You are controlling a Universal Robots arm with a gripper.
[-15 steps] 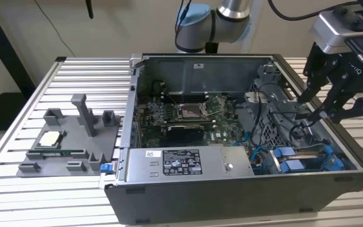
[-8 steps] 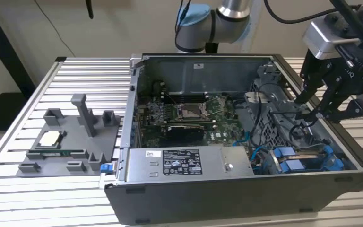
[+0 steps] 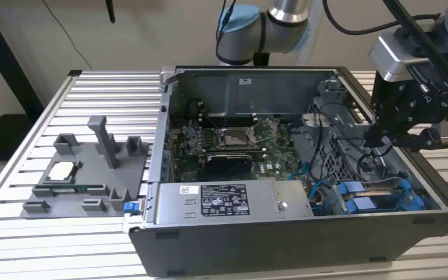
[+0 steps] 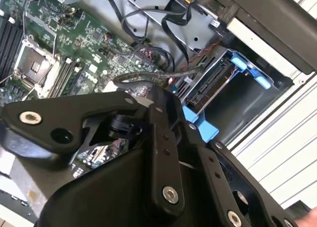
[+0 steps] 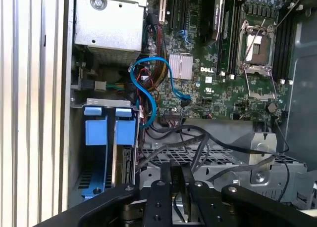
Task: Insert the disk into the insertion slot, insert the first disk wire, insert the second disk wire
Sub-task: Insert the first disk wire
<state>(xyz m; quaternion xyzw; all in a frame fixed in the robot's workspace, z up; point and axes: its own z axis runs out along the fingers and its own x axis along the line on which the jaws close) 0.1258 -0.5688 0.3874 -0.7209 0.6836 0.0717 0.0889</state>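
Exterior view first: the computer case (image 3: 286, 233) lies open on its side on a slatted metal table (image 3: 91, 93). Down in the case's near corner, at the exterior view's right, the disk (image 3: 380, 188) is already sitting in the insertion slot (image 3: 401, 197). It stands on edge, long axis running along the case's near wall, from the grey power-supply box (image 3: 232, 201) out toward that corner, with blue carrier plastic showing at both ends. The gripper (image 3: 385, 140) hangs above the case's side at the exterior view's right, pointing down over a tangle of black cables (image 3: 364, 157). The disk is below it and closer to the near wall, apart from it, no contact. The gripper is most likely clamped on something thin. In the second wrist view a black braided cable (image 4: 143, 79) crosses right at the gripper's tip, with the disk's bare end just beyond it. In the first wrist view a bright blue data cable (image 5: 143, 96) loops between the power-supply box and the green motherboard (image 5: 213, 78). Over by the table's edge on the exterior view's left sits a grey fixture block (image 3: 84, 175) with a small processor chip (image 3: 60, 171) on it, right beside the case. Pale wall behind, and the arm's base (image 3: 263, 29) rises past the case's far side.
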